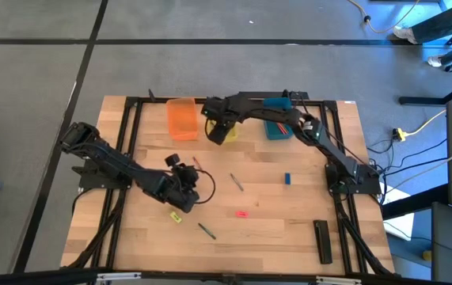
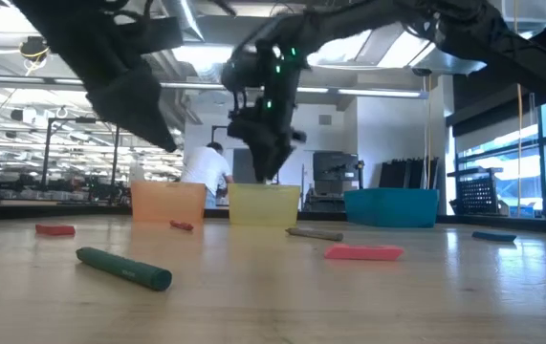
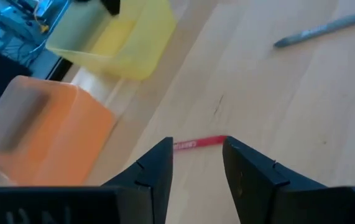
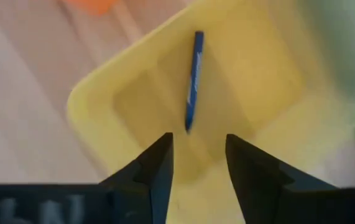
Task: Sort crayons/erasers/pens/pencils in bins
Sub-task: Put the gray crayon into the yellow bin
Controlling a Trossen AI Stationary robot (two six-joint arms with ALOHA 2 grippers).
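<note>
A: Where is the right gripper [image 4: 197, 163]?

B: Above the yellow bin [image 4: 133, 81] at the far middle of the table [image 1: 289, 214]. Its jaws stand apart with nothing between them. A blue pencil [image 4: 193, 81] shows inside that bin; whether it lies on the floor of the bin I cannot tell.

A: Which way does it point?

B: In the right wrist view its long axis runs nearly straight away from the fingers, slightly slanted. Its direction on the table I cannot tell, since the arm hides it from above.

A: And the left gripper [image 3: 197, 168]?

B: Low over the left-middle of the table, jaws released, empty. Just beyond its fingertips [image 3: 160, 163] lies a red crayon [image 3: 200, 142], crosswise to the fingers. There is pale lettering on its wrapper, too blurred to read.

A: The other bins?

B: The orange bin [image 1: 182, 118] sits just left of the yellow one, the teal-blue bin [image 1: 278, 127] to its right.

A: What lies loose?

B: A grey crayon [image 1: 236, 182] mid-table, slanting near-right to far-left; a dark green crayon [image 1: 207, 230] nearer, angled likewise; a pink-red eraser [image 1: 242, 213]; a blue eraser [image 1: 287, 179]; a yellow eraser [image 1: 176, 217] by the left gripper; a black flat bar [image 1: 323, 240] near right, pointing near to far.
</note>
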